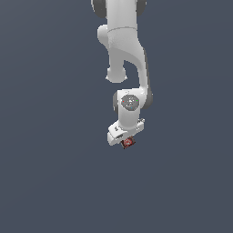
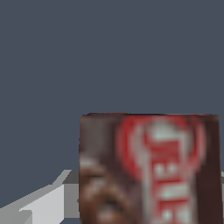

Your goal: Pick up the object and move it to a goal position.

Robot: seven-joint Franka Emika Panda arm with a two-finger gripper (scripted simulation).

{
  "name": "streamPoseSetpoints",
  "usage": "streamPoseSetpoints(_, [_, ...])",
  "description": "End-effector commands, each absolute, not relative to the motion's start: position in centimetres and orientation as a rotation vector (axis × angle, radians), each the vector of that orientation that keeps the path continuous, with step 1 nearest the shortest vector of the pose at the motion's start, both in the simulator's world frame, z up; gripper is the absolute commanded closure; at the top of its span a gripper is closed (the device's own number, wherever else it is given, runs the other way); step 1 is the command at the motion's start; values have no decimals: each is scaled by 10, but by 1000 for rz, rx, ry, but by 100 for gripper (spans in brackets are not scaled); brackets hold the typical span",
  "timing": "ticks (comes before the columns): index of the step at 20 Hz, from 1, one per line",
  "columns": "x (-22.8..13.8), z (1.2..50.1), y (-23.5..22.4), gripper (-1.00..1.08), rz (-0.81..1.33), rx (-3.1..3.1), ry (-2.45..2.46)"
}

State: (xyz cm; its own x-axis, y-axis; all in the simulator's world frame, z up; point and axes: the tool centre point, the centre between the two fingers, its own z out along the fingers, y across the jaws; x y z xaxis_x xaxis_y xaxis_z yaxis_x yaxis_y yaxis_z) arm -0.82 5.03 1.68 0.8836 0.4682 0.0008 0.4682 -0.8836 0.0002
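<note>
The object is a small flat box [image 1: 129, 143] with a dark red and brown printed face. In the exterior view it sits right under the white hand of my gripper [image 1: 125, 139], tucked between the jaws. In the wrist view the box [image 2: 148, 170] fills the near part of the picture, very close to the camera, with its printed face towards it. One pale grey finger [image 2: 48, 203] shows beside its edge and appears to touch it. The other finger is hidden behind the box. The gripper is shut on the box.
The white arm [image 1: 125, 54] hangs down from the top of the exterior view. A plain dark blue-grey surface [image 1: 45, 182] lies all around. No goal marker shows in either view.
</note>
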Motion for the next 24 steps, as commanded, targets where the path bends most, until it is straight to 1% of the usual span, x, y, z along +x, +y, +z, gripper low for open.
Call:
streamPoseSetpoints(1, [-7,18,50,108,-6,-3049,-760])
streamPoseSetpoints(6, [5,36,48,108,-63,-3041,-792])
streamPoseSetpoints(11, [26,73,44,108,-176,-3022,-855])
streamPoseSetpoints(19, [67,165,36,108,-439,-2956,-995])
streamPoseSetpoints(24, [85,226,32,108,-606,-2896,-1080])
